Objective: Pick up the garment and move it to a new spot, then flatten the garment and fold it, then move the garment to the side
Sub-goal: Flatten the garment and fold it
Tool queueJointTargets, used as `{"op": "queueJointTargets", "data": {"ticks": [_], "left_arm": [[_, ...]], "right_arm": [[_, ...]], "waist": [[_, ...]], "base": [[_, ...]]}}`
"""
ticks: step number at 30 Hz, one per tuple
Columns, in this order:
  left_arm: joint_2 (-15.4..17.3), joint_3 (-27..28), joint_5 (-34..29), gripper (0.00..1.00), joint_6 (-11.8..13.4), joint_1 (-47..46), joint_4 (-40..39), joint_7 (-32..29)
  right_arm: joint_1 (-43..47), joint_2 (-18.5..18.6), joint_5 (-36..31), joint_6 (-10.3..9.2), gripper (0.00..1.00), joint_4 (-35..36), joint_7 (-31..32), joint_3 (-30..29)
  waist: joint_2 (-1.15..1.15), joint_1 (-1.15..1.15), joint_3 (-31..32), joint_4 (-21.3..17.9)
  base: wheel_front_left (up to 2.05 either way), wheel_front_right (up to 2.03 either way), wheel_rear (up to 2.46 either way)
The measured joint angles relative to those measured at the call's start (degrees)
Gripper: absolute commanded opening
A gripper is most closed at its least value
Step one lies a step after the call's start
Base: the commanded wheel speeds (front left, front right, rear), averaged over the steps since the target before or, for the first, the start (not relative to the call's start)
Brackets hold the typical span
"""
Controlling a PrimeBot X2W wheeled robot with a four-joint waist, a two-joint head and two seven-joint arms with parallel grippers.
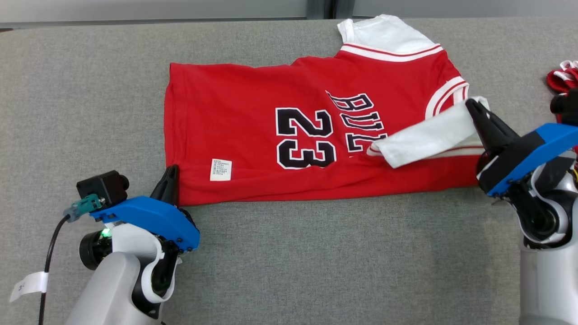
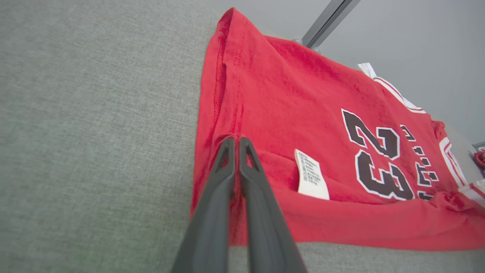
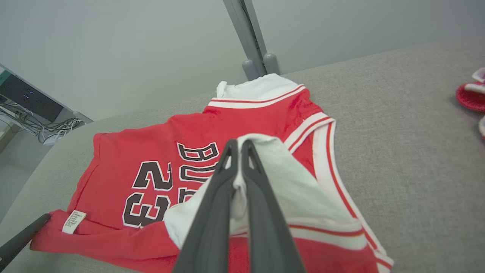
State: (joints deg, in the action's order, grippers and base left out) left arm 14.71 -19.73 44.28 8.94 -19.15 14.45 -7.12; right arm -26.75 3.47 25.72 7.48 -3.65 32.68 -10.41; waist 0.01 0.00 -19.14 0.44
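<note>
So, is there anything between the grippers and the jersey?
Nothing visible. The left gripper is shut on the jersey at its near hem corner, and the right gripper is shut on its white sleeve. A small red item lies apart at the surface's right edge.

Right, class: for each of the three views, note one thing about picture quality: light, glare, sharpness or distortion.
Head view: soft, even light, no glare, shirt print sharp. Left wrist view: wide-angle stretch, the left gripper looms large. Right wrist view: the table edge bows.
</note>
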Motion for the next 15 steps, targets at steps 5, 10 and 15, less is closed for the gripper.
{"op": "queueJointTargets", "data": {"ticks": [5, 10, 15], "left_arm": [[-0.9, 0.0, 0.0, 1.0, 0.0, -0.9, 2.0, 1.2], [-1.1, 0.7, 0.1, 1.0, -0.2, -0.5, 2.8, 3.9], [0.2, 1.2, -0.7, 1.0, 0.1, 2.9, 2.7, 6.5]], "right_arm": [[-2.3, 0.0, 1.4, 0.0, 1.0, -4.2, -5.5, 1.3], [-2.5, 1.0, 2.3, 0.0, 1.0, -7.1, -9.8, 2.5], [-0.7, 2.8, 1.5, 0.0, 1.0, -9.2, -10.5, 2.3]], "waist": [[0.0, 0.0, 0.2, 0.0], [-0.01, 0.0, 1.2, 0.8], [-0.01, 0.0, 3.0, 1.3]], "base": [[0.0, 0.0, 0.0], [0.0, 0.0, 0.0], [0.0, 0.0, 0.0]]}}
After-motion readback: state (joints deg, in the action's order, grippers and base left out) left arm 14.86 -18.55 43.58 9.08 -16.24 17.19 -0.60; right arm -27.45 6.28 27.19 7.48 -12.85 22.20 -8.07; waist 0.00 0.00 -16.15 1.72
